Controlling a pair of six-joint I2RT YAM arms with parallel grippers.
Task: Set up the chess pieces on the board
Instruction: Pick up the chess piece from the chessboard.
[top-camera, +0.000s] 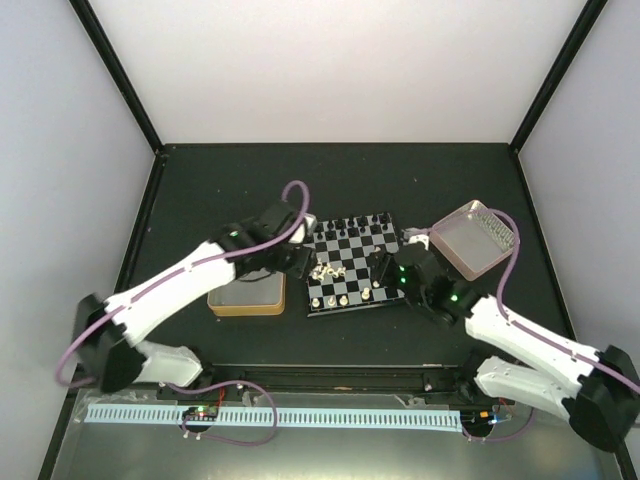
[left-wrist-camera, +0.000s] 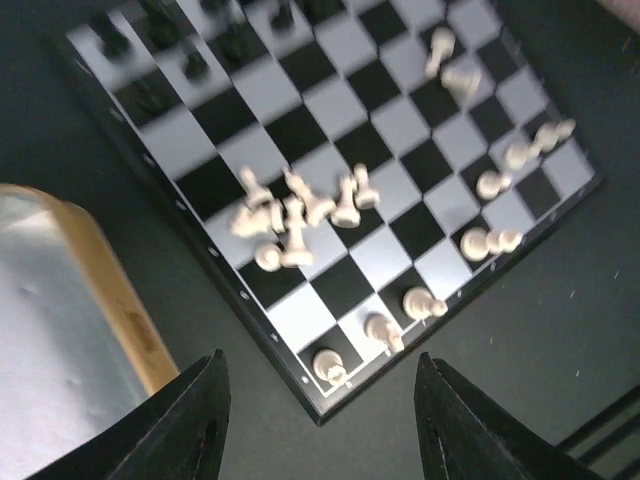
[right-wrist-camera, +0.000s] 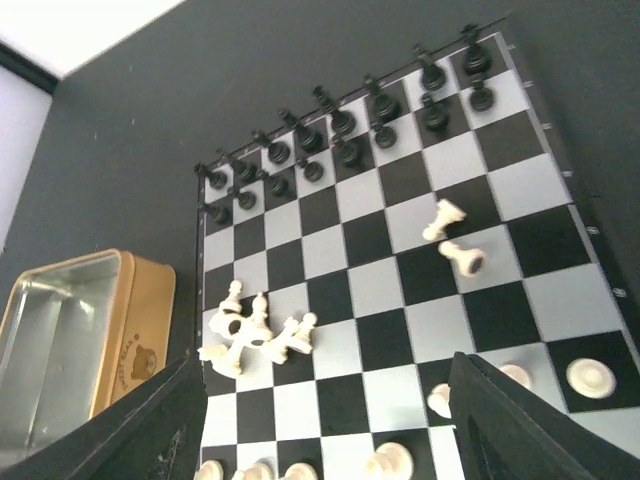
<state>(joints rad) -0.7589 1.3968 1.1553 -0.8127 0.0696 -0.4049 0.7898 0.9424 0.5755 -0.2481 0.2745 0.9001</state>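
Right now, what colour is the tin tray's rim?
Gold. The tin tray shows best from right wrist.

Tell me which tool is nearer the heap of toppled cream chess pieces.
Left. The left tool hangs at the board's left edge, right beside the heap of cream pieces; the right tool is over the board's right side, farther off.

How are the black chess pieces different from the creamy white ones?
The black pieces stand in two tidy rows along the far edge of the board. The cream pieces are scattered, with many heaped towards its left side. The black pieces stand upright, while several cream pieces lie tipped over. One set is dark and the other pale. Both sets are tiny and sit on the board.
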